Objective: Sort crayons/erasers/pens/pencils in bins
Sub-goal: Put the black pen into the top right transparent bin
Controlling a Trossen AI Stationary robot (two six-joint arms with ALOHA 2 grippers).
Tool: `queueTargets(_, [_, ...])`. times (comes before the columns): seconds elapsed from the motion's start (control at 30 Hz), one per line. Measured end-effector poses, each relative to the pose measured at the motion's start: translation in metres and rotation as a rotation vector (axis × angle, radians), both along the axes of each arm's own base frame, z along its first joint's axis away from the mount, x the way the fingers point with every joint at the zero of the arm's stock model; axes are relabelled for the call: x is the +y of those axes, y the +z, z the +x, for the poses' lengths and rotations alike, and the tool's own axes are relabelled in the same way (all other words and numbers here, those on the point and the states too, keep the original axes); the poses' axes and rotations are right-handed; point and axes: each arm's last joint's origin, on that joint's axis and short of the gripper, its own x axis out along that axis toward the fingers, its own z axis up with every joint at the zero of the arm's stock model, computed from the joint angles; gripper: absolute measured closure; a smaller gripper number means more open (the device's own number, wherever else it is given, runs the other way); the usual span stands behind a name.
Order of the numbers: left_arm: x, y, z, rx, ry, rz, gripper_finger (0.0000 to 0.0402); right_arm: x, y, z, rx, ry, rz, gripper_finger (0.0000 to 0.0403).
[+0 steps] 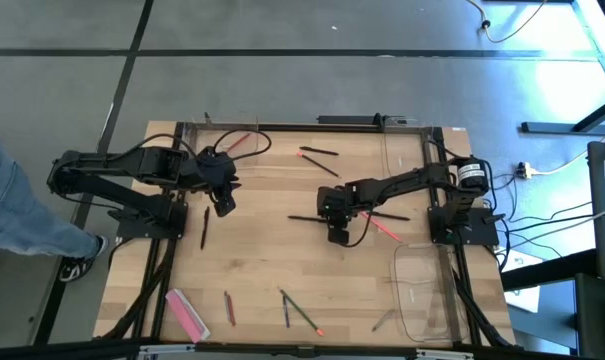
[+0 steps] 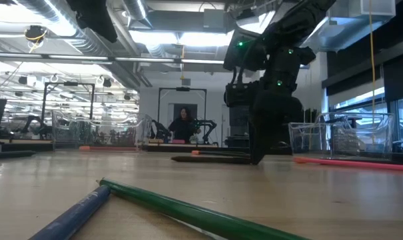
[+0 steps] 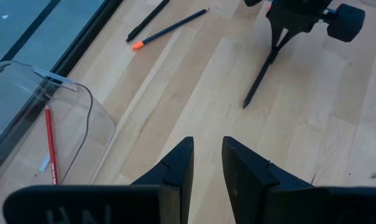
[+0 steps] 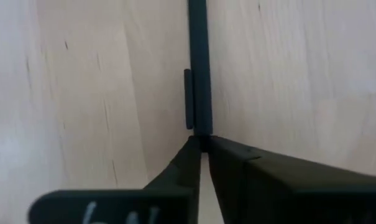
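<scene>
My right gripper [image 1: 332,220] stands mid-table, shut on one end of a black pen [image 1: 307,218] that stretches toward the table's left; both also show in the low view [image 2: 258,157], the pen [image 2: 211,159] level at table height. My left gripper [image 1: 222,195] hovers left of centre, fingers a little apart with nothing between them [image 3: 208,158]. A clear bin [image 3: 82,118] at the far edge holds a thin red stick [image 3: 49,143]. A pink-red crayon [image 1: 382,225] lies just right of my right gripper. My right gripper pinches the pen's clip end [image 4: 200,124] between its two fingertips. The fingers come from above, pointing down. The pen runs straight out from the fingertips and lies level at the table top; I cannot tell whether it rests on the wood or is just off it.
Another black pen [image 1: 204,228] lies near my left arm. An orange-tipped stick [image 1: 317,152] and a black stick [image 1: 324,166] lie at the far middle. A pink bar [image 1: 187,312] and several pencils [image 1: 286,308] lie near the front edge. A clear bin [image 1: 427,290] sits front right.
</scene>
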Motion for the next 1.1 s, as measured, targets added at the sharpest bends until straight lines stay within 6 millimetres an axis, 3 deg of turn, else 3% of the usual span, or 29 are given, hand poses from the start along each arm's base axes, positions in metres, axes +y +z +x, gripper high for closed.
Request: queueTargets(1.1, [0.0,0.0,0.0,0.0,0.001,0.0,0.0326,0.0004,-0.0004,0.0014,-0.014,-0.051,0.027,0.0383])
